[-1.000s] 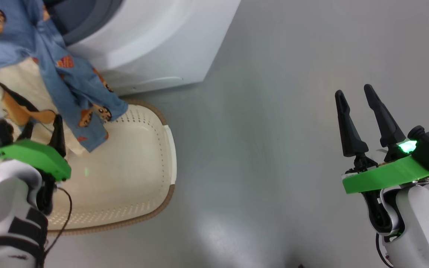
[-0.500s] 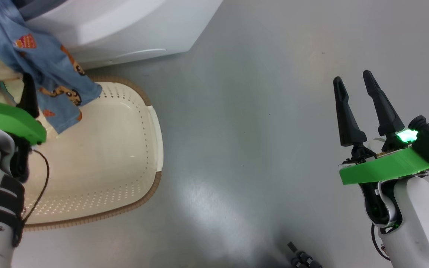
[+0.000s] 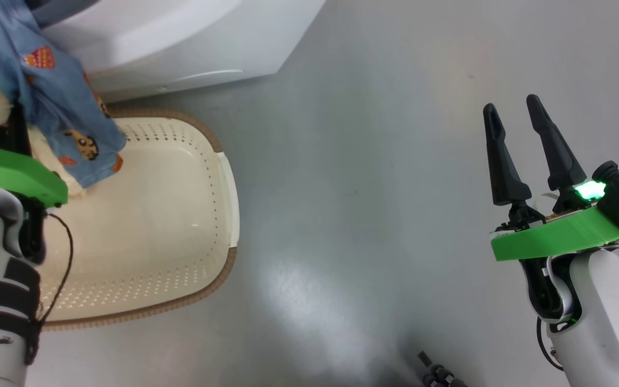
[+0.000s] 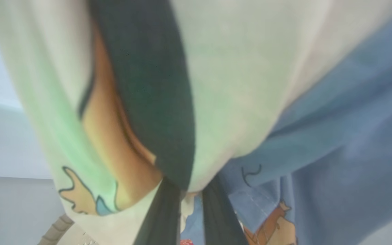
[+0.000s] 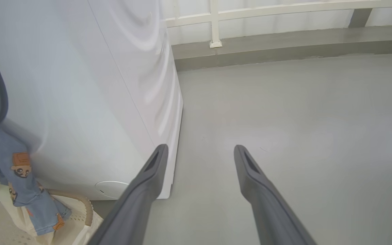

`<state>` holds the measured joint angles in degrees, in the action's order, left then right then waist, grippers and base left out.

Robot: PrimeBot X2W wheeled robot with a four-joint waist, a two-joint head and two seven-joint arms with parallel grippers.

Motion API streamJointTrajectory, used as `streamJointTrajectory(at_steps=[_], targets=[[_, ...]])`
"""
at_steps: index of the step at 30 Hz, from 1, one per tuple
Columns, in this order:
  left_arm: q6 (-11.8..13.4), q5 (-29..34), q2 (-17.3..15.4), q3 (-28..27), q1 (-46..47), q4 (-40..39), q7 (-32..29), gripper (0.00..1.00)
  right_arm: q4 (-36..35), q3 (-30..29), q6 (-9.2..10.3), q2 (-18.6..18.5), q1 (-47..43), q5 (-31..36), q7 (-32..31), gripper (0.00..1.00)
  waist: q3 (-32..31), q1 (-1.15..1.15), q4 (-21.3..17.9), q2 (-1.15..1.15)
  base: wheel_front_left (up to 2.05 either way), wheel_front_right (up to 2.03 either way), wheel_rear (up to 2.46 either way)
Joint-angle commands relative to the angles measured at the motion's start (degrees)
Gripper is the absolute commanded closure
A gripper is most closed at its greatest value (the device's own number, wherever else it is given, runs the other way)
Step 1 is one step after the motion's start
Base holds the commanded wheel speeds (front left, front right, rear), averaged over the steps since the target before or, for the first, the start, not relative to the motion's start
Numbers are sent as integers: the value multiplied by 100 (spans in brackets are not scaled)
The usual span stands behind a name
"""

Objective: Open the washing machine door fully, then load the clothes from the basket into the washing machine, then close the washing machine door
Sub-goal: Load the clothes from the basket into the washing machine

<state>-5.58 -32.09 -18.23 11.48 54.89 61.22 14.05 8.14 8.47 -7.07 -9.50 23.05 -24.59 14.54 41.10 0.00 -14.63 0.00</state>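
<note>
Light blue printed clothes (image 3: pixel 51 91) with cream cloth hang from the upper left down onto the cream basket (image 3: pixel 229 204). In the left wrist view my left gripper (image 4: pixel 187 185) is shut on a fold of the clothes (image 4: pixel 250 85), which pinches between the two dark fingers. Its green wrist plate (image 3: pixel 14 174) sits over the basket's left side. The white washing machine (image 3: pixel 180 48) stands right behind the basket; its door is out of view. My right gripper (image 3: pixel 519 115) hangs open over bare floor, far right of the basket. The right wrist view has the machine (image 5: pixel 80 102), the clothes (image 5: pixel 15 170) and the basket (image 5: pixel 80 207).
Grey floor (image 3: pixel 368 188) spreads to the right of the basket and machine. A low kerb with a white railing (image 5: pixel 284 51) runs along the far side. A small dark jointed object (image 3: pixel 438 373) lies at the bottom edge of the head view.
The head camera has shifted, sliding machine and basket up and left in view. My left gripper has shut on the cloth. The right arm holds its place, still open.
</note>
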Motion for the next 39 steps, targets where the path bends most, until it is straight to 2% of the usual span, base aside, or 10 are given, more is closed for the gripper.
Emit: streamJointTrajectory(at_steps=[1, 10, 16, 27, 33, 39], targets=[[-26, 61, -215, -175, 3, -224, 94, 100, -83, 61, -42, -65, -110, 72, 46, 0, -62, 0, 43, 0, 0, 0, 0], [-167, 260, 21, -356, -456, -726, 95, 100, 32, 118, -42, -87, -164, 28, 46, 0, -457, 0, 200, 0, 0, 0, 0], [-187, 385, 121, -512, -919, -1407, 95, 100, 131, 160, -42, -103, -243, -6, 46, 0, -768, 0, 300, 0, 0, 0, 0], [-190, 243, 208, -681, -1561, -2866, 95, 100, 269, 202, -42, -145, -452, -77, 46, 0, -1317, 0, 459, 0, 0, 0, 0], [-190, 213, 172, -622, -1228, -2939, 95, 100, 258, 257, -42, -154, -482, -103, 46, 0, -1353, 0, 462, 0, 0, 0, 0], [-191, 270, -22, -561, -500, -2519, 95, 100, 211, 285, -42, -102, -462, -124, 46, 0, -1169, 0, 318, 0, 0, 0, 0]])
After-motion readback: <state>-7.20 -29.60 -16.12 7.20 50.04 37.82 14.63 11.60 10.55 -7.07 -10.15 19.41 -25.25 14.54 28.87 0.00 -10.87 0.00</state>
